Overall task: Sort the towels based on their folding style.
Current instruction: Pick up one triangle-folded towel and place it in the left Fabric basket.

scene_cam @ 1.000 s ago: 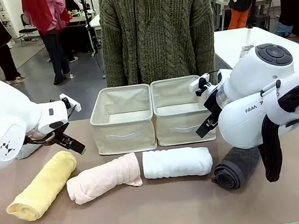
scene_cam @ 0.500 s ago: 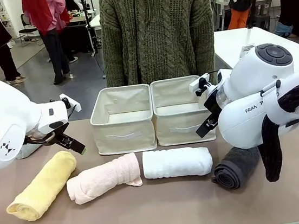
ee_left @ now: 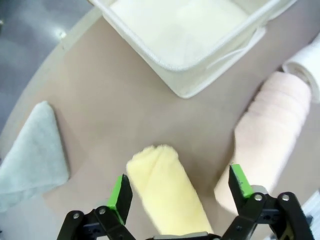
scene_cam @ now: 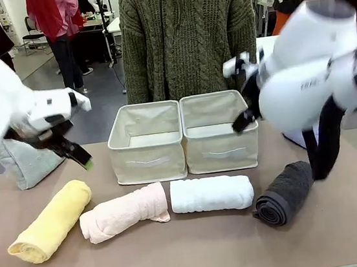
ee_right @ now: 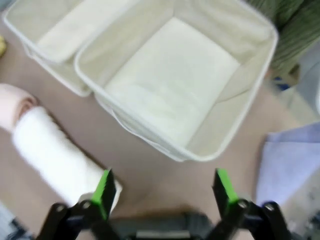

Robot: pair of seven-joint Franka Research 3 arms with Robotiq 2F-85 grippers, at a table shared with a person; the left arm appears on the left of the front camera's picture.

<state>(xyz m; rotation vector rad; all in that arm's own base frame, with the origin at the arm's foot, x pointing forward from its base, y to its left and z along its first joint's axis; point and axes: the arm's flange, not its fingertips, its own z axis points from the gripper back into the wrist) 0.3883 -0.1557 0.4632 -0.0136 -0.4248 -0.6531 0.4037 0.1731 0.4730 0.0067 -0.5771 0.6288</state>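
Observation:
Four rolled towels lie in a row on the table: yellow, pink, white and dark grey. A pale teal cone towel stands at the far left. My left gripper hangs open above the yellow roll's far end. In the left wrist view the yellow roll lies between the open fingers of my left gripper, with the pink roll and teal cone beside. My right gripper is open over the right bin's front edge. A periwinkle-blue towel lies right of my right gripper, and the white roll lies left.
Two beige fabric bins stand side by side behind the rolls, both with bare bottoms. A person in a green knitted sweater stands at the far edge behind them. The table's front strip is bare.
Both arms have risen and swung back from the table. The teal cone at the left and more of the dark grey roll now show. Both grippers stayed open.

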